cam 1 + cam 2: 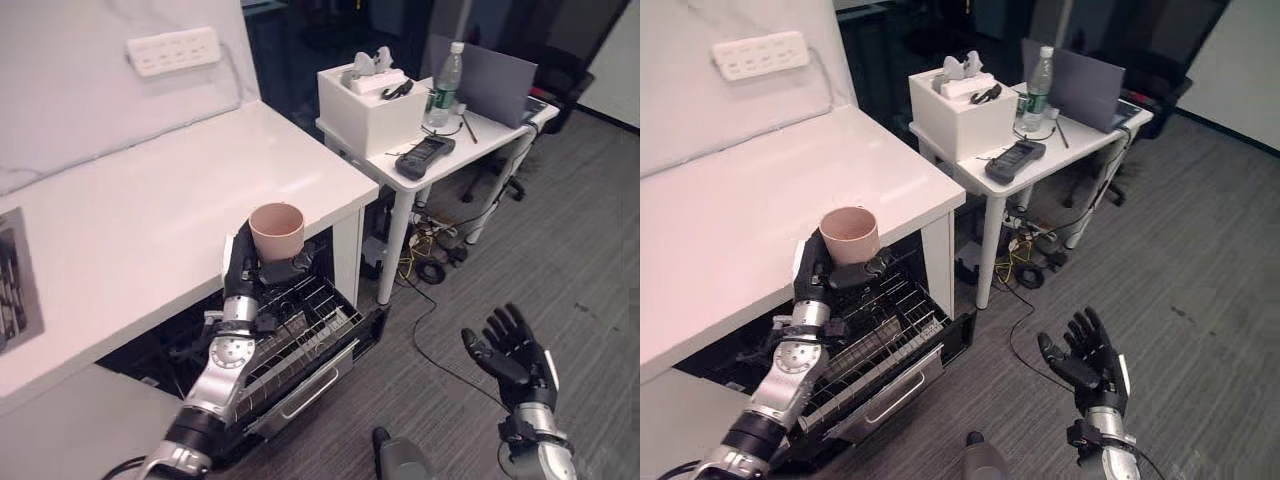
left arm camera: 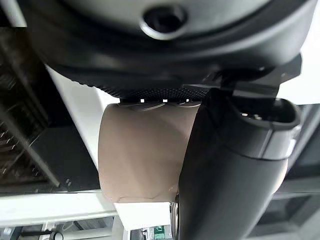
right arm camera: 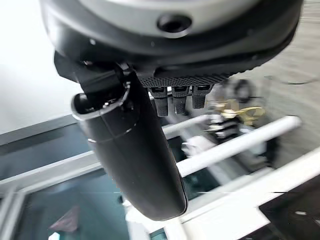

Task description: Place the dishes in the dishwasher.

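White counter point(image 1: 150, 220), right front corner: left hand point(image 1: 243, 275) clamped around pink cup point(image 1: 277, 230), above pulled-out dishwasher rack point(image 1: 300, 335). Right hand point(image 1: 512, 350) moving, fingers spread. Risk: cup slipping, striking tines.

Left hand point(image 1: 243, 268) grips pink cup point(image 1: 277, 231) above rack point(image 1: 300, 335)

The cup's point(image 2: 142, 160) lower part lies hidden behind the left hand point(image 2: 235, 170), and the thumb covers one side of it. The rack's point(image 1: 300, 335) back half sits out of sight under the counter point(image 1: 150, 230) — too dark to tell its contents. A panel point(image 1: 15, 275) in the counter is cut off by the edge of the head view — what it holds cannot be made out.
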`<state>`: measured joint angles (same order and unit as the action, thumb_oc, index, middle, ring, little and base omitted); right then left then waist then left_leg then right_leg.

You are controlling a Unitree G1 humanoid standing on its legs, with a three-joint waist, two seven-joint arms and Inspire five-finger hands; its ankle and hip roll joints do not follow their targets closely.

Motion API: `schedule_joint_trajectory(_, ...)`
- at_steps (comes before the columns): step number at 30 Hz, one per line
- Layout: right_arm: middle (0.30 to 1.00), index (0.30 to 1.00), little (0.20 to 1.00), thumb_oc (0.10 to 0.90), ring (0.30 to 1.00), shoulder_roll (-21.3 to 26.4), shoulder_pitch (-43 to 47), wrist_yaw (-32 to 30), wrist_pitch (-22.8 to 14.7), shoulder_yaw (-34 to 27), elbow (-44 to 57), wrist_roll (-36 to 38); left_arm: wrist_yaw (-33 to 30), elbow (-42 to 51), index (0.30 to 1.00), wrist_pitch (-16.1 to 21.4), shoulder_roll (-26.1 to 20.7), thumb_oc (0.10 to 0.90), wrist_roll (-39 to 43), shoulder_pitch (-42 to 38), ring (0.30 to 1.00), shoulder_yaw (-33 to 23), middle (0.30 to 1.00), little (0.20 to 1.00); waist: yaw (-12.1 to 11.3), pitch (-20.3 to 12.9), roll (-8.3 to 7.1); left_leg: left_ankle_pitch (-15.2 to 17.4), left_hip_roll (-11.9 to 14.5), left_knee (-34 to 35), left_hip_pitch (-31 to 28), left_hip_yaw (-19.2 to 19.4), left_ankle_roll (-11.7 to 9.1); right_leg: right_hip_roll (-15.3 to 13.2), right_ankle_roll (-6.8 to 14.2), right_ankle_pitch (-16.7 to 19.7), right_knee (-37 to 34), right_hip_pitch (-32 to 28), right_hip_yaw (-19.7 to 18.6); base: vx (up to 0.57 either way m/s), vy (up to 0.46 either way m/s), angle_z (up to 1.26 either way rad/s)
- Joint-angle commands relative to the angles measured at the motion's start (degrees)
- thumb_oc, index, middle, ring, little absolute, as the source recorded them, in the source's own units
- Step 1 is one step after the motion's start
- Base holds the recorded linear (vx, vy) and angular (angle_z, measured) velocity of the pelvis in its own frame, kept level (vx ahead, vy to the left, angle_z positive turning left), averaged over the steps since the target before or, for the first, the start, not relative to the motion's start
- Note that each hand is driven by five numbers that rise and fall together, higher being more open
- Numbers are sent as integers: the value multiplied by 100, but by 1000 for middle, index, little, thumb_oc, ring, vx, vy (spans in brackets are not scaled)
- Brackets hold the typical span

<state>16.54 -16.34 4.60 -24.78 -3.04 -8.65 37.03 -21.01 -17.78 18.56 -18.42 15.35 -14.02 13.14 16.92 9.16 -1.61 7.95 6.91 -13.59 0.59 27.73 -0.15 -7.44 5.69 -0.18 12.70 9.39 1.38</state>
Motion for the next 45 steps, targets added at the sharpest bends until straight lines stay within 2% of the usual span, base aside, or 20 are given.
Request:
schedule_joint_trajectory(1,900,900,900,800,900,456,357,336,-1046,-319,866,-126,-628,172,300,537,-159,400,-336,-501,300,-239,300,300,21,-82,-19,695,168,-360,-219,-325,46,-484,627,-490,449,-43,261,-32,18,-26)
schedule_joint_trajectory(3,900,900,900,800,900,478,384,359,-1107,-306,976,-213,-757,232,300,523,-95,400,-470,-461,300,-255,300,300,14,-81,-25,690,168,-360,-225,-317,45,-482,619,-485,449,-43,272,-30,21,-36)
schedule_joint_trajectory(4,900,900,900,800,900,563,424,521,-1094,-254,1240,-280,-1102,150,300,623,-52,400,-597,-464,300,-213,300,300,13,-92,-25,703,170,-360,-238,-313,43,-470,608,-507,449,-66,269,-31,24,-40)
schedule_joint_trajectory(5,900,900,900,800,900,571,429,575,-1110,-247,1257,-264,-1161,132,300,636,-51,400,-628,-473,300,-206,300,300,12,-93,-24,705,170,-360,-239,-312,42,-468,607,-511,449,-70,267,-25,15,-22)
schedule_joint_trajectory(6,900,900,900,800,900,641,616,611,-1110,-110,1351,-345,-1424,203,300,639,44,400,-891,-459,300,-172,300,300,-52,-102,-36,694,155,-360,-234,-356,31,-464,587,-535,449,-110,297,-6,-4,-6)
schedule_joint_trajectory(8,900,900,900,800,900,748,758,602,-1051,28,1451,-378,-1565,213,300,740,45,400,-1092,-461,300,-94,300,300,-119,-115,-43,682,155,-360,-214,-399,19,-454,563,-558,449,-145,323,0,0,0)
schedule_joint_trajectory(9,900,900,900,800,900,809,897,592,-896,178,1552,-286,-1838,233,300,772,64,400,-1371,-488,300,-33,300,300,-177,-130,-42,683,148,-360,-203,-440,7,-455,552,-590,449,-185,368,-12,-29,3)
schedule_joint_trajectory(13,900,900,900,800,900,795,1194,767,-865,549,1580,-93,-2096,226,300,1036,96,400,-1809,-533,300,66,300,300,-319,-179,-36,655,153,-360,-172,-531,-26,-465,508,-653,449,-267,485,7,-27,19)
schedule_joint_trajectory(17,900,900,900,800,900,807,1579,1138,-382,984,1692,36,-2394,348,300,1173,87,400,-2396,-560,300,189,300,300,-521,-234,-49,655,173,-360,-161,-610,-76,-516,467,-740,449,-358,650,27,-46,24)
schedule_joint_trajectory(21,900,900,900,800,900,855,1949,1099,-247,1311,1692,69,-2451,427,300,1157,76,400,-2673,-563,300,420,300,300,-723,-273,-77,651,183,-360,-124,-698,-111,-542,431,-802,449,-420,777,30,-56,20)
schedule_joint_trajectory(27,900,900,900,800,900,825,2361,911,-42,1680,1596,132,-2395,464,300,1327,91,400,-2765,-477,300,679,300,300,-967,-281,-83,648,172,-360,-79,-904,-148,-537,367,-878,449,-525,879,37,-46,24)
schedule_joint_trajectory(37,900,900,900,800,900,700,2914,882,255,1939,1609,28,-1567,550,300,1476,136,400,-2446,-367,300,1207,300,300,-1200,-268,-91,614,136,-360,56,-1268,-189,-449,255,-953,449,-610,946,22,-26,24)
schedule_joint_trajectory(45,900,900,900,800,900,699,3270,719,537,2097,1477,37,-1373,542,300,1710,147,400,-2448,-304,300,1497,300,300,-1325,-250,-91,602,101,-360,86,-1477,-207,-400,205,-1005,449,-710,984,27,-20,15)
